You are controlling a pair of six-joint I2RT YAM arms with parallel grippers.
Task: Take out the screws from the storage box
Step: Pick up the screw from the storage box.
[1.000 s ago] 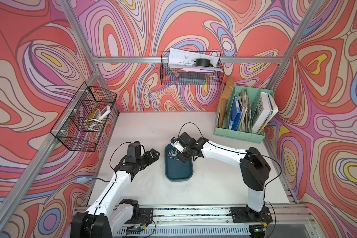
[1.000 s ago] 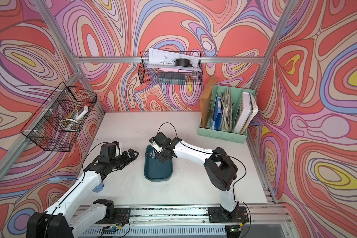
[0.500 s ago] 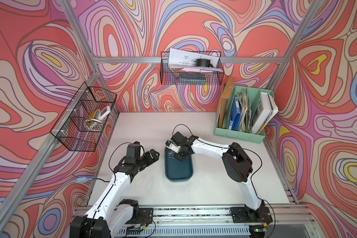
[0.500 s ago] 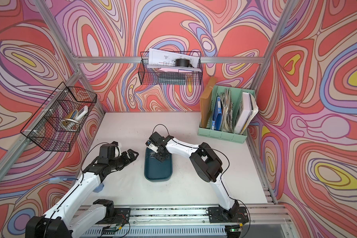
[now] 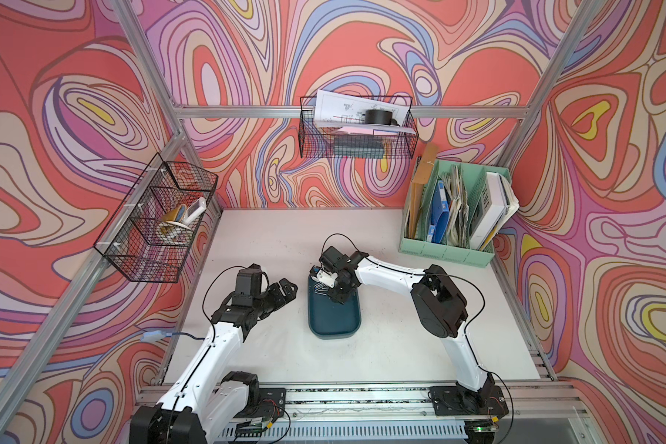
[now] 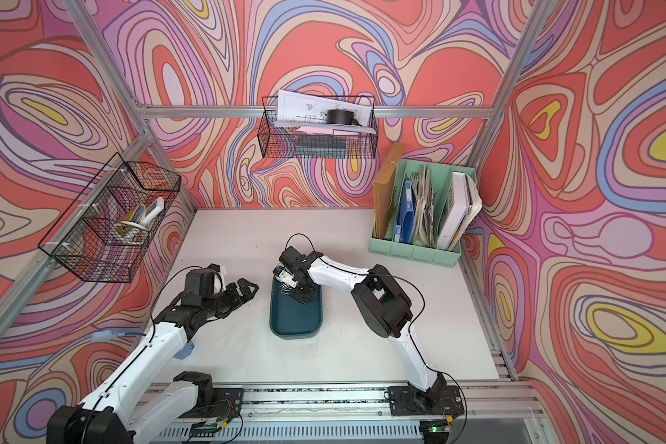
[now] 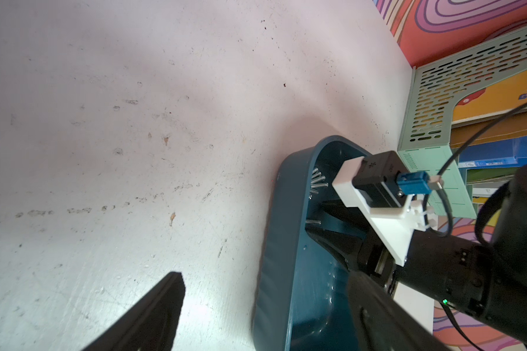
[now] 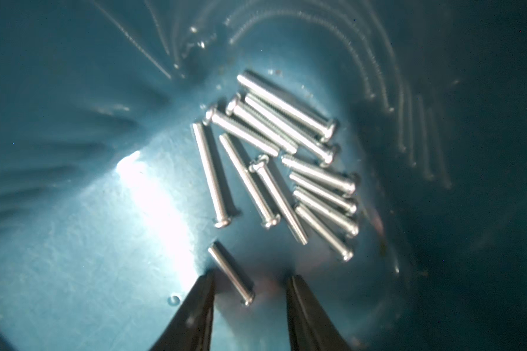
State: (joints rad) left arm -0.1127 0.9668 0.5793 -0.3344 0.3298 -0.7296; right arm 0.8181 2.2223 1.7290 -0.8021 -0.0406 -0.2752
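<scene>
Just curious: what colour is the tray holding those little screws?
The tray is dark teal, clearest in a top view.

Screws (image 8: 286,103): bright, smooth metal w/ fine threads. Box (image 8: 73,243): glossy teal plastic, floor faintly grained, walls shiny enough to mirror the screws. Table (image 7: 134,121): matt pale top, scuffed & speckled. Baskets (image 5: 158,226): thin black wire mesh. Organiser (image 7: 438,91): matt mint, perforated side, material unclear.
</scene>
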